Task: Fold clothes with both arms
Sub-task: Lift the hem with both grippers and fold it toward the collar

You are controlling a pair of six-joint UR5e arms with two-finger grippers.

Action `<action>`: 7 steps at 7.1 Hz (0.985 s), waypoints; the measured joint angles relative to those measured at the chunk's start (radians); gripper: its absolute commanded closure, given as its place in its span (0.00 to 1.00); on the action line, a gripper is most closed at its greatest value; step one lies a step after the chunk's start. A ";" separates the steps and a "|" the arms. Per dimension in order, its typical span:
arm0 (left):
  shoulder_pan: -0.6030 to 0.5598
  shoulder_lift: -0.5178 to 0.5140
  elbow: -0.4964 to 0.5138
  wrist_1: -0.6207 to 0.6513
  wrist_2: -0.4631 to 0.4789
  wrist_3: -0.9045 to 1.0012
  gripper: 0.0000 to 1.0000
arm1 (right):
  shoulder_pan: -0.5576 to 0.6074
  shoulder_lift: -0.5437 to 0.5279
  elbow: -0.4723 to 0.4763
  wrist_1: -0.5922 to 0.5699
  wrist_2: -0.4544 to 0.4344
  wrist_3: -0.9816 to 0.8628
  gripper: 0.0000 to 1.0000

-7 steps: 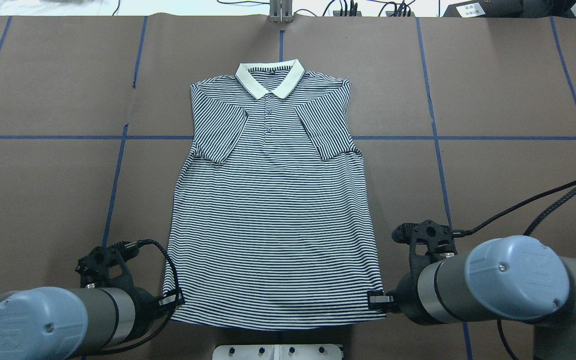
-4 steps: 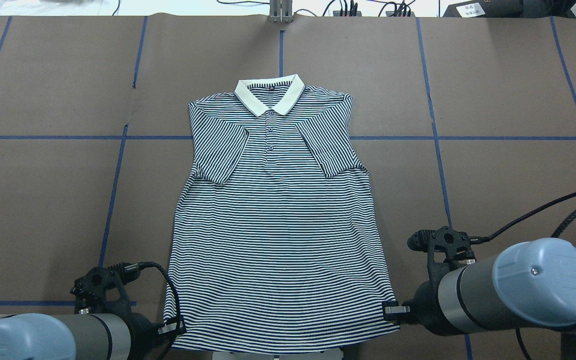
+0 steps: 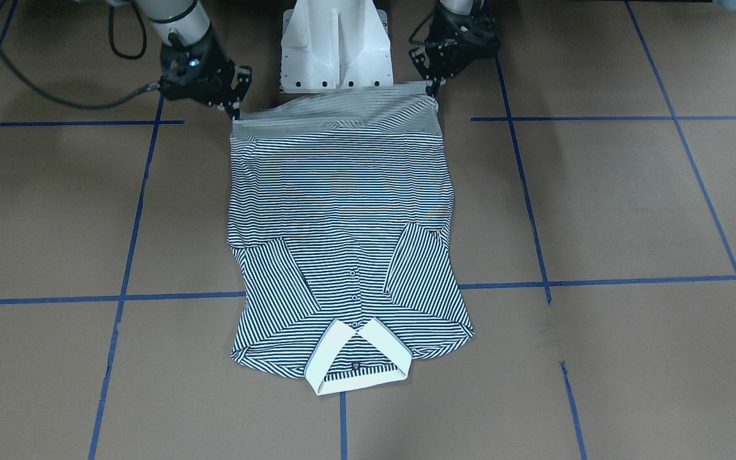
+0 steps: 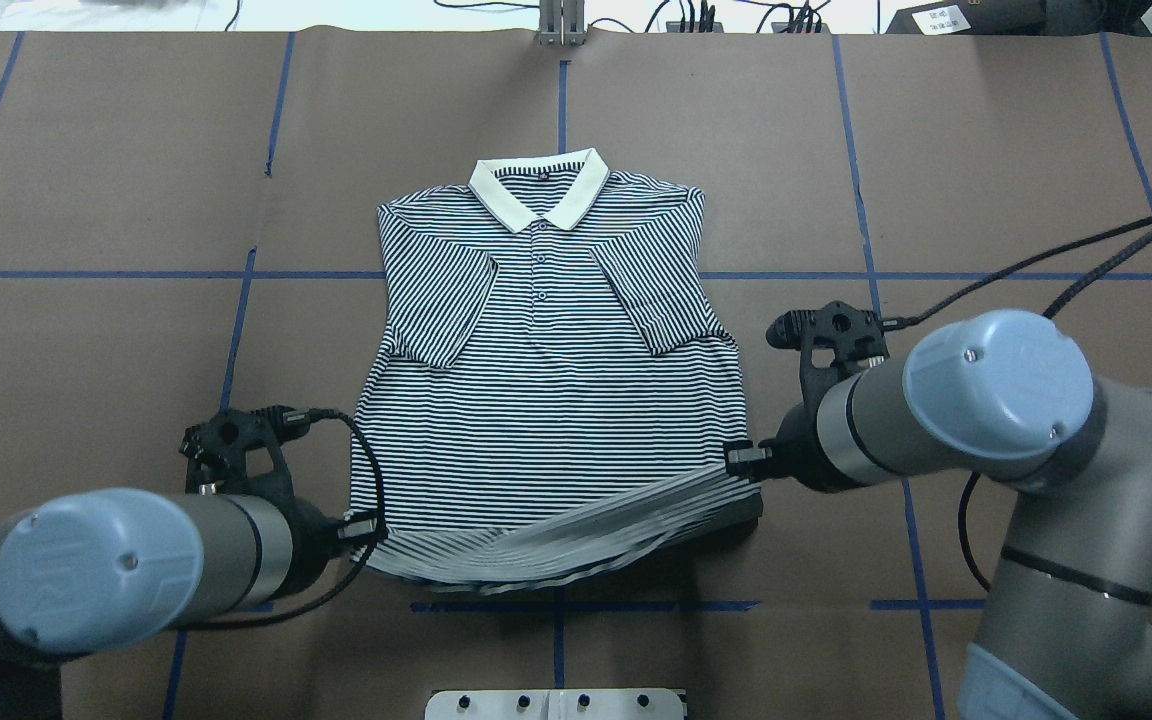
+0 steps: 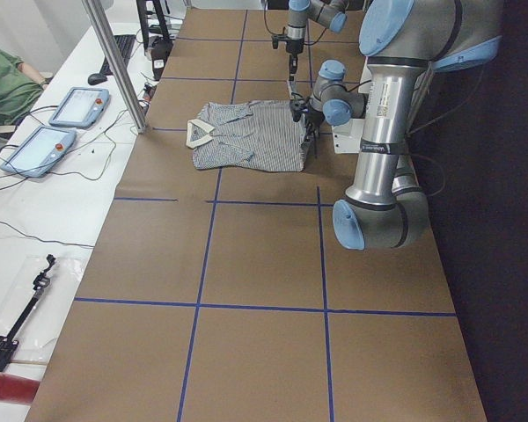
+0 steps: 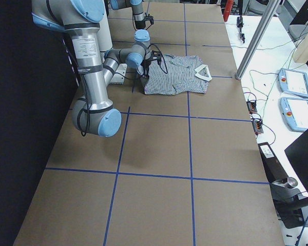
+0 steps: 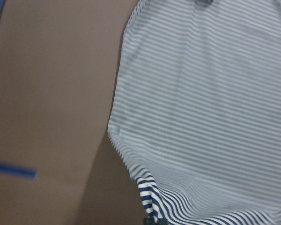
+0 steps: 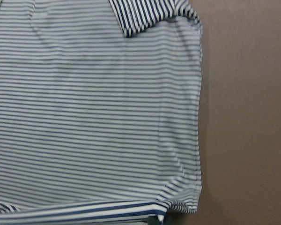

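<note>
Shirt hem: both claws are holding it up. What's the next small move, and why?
Probably carry the hem forward toward the collar, bringing the left claw level with the right claw: both pinch corners of the shirt, the hem is raised, and the right corner sits farther ahead.

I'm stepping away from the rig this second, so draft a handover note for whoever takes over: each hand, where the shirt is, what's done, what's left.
Left hand: shut on one corner of the polo shirt hem.
Right hand: shut on the other corner.
Shirt: face up mid-table, collar away from the robot, hem raised off the table.
Done: both sleeves folded in over the chest; hem corners gripped.
Left: probably carry the hem to the collar, release, then any further folds.
</note>
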 measured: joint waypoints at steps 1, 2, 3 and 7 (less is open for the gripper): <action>-0.072 -0.031 0.051 -0.004 0.000 0.041 1.00 | 0.071 0.040 -0.059 -0.001 0.003 -0.089 1.00; -0.140 -0.049 0.092 -0.007 -0.001 0.097 1.00 | 0.131 0.086 -0.127 -0.001 0.008 -0.150 1.00; -0.200 -0.065 0.125 -0.009 -0.003 0.145 1.00 | 0.172 0.138 -0.194 0.001 0.011 -0.179 1.00; -0.383 -0.201 0.455 -0.234 -0.036 0.223 1.00 | 0.279 0.311 -0.573 0.278 0.021 -0.191 1.00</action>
